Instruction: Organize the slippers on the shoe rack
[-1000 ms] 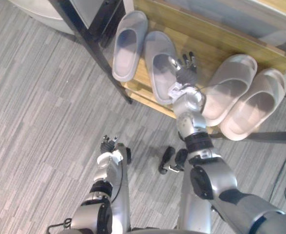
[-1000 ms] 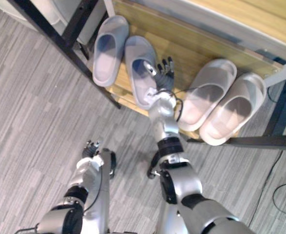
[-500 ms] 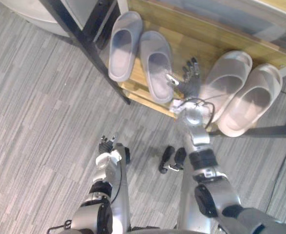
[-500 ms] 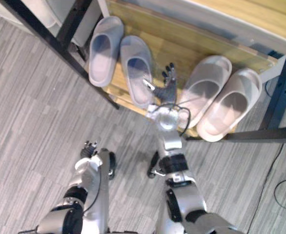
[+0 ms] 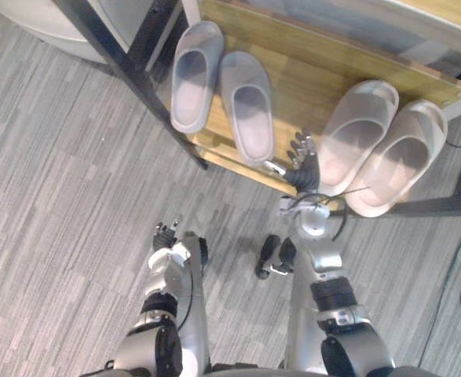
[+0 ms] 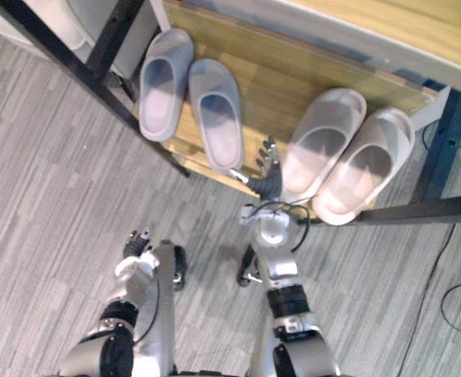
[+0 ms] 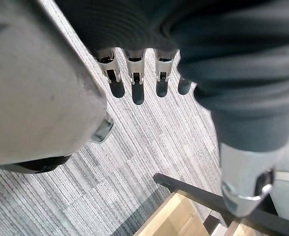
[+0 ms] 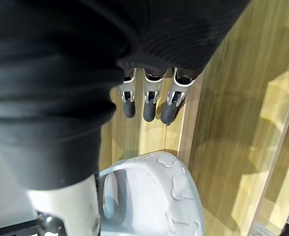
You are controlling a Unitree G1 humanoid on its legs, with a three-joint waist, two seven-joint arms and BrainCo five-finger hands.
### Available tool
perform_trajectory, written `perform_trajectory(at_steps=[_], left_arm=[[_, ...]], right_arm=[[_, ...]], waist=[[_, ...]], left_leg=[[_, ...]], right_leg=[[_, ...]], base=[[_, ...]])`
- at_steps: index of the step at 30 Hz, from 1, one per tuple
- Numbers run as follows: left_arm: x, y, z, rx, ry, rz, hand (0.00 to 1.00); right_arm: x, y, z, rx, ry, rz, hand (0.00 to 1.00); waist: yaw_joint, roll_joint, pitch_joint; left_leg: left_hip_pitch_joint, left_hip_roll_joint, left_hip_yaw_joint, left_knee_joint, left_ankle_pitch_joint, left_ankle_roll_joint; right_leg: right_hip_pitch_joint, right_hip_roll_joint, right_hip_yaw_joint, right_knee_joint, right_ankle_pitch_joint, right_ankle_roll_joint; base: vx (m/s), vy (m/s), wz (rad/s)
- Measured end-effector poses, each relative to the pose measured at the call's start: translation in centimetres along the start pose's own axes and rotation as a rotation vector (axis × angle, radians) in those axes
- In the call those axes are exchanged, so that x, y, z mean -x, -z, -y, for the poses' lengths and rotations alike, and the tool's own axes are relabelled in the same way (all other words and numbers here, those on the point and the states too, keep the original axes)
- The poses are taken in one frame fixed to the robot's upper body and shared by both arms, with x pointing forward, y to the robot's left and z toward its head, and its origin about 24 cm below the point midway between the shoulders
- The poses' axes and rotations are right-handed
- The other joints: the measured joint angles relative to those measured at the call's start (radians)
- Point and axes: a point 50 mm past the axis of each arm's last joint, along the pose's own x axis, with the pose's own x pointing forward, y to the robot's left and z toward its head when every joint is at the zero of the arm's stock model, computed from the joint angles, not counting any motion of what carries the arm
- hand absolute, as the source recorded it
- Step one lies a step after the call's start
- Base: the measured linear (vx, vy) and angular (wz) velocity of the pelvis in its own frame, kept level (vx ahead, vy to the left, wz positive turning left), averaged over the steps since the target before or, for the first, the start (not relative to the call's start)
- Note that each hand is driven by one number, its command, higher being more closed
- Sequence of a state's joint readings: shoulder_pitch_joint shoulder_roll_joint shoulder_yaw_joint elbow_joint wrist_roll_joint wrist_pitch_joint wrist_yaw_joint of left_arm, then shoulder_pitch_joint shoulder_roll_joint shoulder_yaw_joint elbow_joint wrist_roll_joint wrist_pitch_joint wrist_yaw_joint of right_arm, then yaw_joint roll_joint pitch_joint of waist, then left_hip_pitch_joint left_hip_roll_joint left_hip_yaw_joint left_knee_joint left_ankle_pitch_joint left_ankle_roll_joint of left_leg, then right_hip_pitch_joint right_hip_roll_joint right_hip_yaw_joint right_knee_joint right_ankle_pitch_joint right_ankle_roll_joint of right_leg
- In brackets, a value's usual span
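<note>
Two pairs of pale grey slippers lie on the wooden shelf (image 5: 293,86) of the shoe rack. One pair sits at the left: slipper (image 5: 193,75) and slipper (image 5: 247,104) side by side. The other pair, slipper (image 5: 356,133) and slipper (image 5: 403,155), lies at the right, heels over the front edge. My right hand (image 5: 302,165) hovers open at the shelf's front edge between the pairs, holding nothing; its fingers (image 8: 146,103) are straight above the wood, beside a slipper's rim (image 8: 159,191). My left hand (image 5: 164,234) hangs low over the floor, fingers (image 7: 134,81) relaxed and empty.
Black metal rack legs (image 5: 128,75) slant down at the left, another bar (image 5: 442,206) runs at the right. Grey striped carpet (image 5: 57,236) covers the floor in front of the rack. A pale rounded object (image 5: 34,17) sits at the far left.
My right hand has drawn back from beside the left pair's inner slipper toward the shelf's front edge. The view has shifted a little. The left hand stayed put.
</note>
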State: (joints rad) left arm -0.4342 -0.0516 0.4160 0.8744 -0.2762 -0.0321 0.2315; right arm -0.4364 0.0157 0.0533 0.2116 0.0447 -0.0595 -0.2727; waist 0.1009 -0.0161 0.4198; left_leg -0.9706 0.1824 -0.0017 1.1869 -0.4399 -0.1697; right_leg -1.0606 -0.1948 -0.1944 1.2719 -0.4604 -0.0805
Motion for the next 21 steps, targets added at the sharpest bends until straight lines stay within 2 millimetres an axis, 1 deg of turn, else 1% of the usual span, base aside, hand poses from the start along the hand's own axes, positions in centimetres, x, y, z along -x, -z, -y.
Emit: perform_trajectory(at_steps=[5, 8, 15, 18, 21], left_arm=[[0.0, -0.1, 0.1, 0.0, 0.001, 0.003, 0.0], [0.0, -0.2, 0.1, 0.0, 0.001, 0.003, 0.0], [0.0, -0.2, 0.2, 0.001, 0.003, 0.004, 0.0], [-0.1, -0.4, 0.4, 0.003, 0.007, 0.011, 0.0], [-0.1, -0.5, 0.5, 0.003, 0.011, 0.016, 0.0]], right_arm=[[0.1, 0.0, -0.2, -0.043, -0.01, -0.001, 0.0], [0.0, -0.1, -0.8, -0.055, -0.047, 0.005, 0.0], [-1.9, -0.8, -2.6, -0.087, -0.106, 0.001, 0.0], [-2.8, -1.7, -4.0, -0.096, -0.161, 0.008, 0.0], [-3.5, -2.6, -5.0, -0.116, -0.192, 0.013, 0.0]], waist=[[0.001, -0.001, 0.002], [0.001, -0.001, 0.002], [0.001, -0.002, 0.003], [0.008, -0.001, 0.01], [0.011, 0.002, 0.013]], left_leg=[[-0.003, -0.001, 0.0, -0.002, 0.0, 0.0], [-0.004, -0.002, -0.001, -0.003, 0.0, 0.0], [-0.005, -0.007, -0.006, -0.016, 0.002, 0.0], [-0.006, -0.008, -0.01, -0.022, 0.005, -0.002], [-0.01, -0.012, -0.014, -0.023, 0.006, -0.004]], right_leg=[[0.0, -0.003, -0.003, -0.003, 0.0, 0.0], [0.0, -0.005, -0.005, -0.003, 0.0, 0.0], [0.0, -0.013, -0.013, -0.003, -0.001, 0.0], [0.0, -0.016, -0.018, -0.002, -0.004, 0.0], [0.0, -0.021, -0.022, 0.001, -0.009, 0.002]], base=[[0.0, 0.002, 0.01], [0.0, 0.0, 0.0], [-0.01, -0.012, 0.04], [-0.01, -0.026, 0.06], [0.0, -0.017, 0.08]])
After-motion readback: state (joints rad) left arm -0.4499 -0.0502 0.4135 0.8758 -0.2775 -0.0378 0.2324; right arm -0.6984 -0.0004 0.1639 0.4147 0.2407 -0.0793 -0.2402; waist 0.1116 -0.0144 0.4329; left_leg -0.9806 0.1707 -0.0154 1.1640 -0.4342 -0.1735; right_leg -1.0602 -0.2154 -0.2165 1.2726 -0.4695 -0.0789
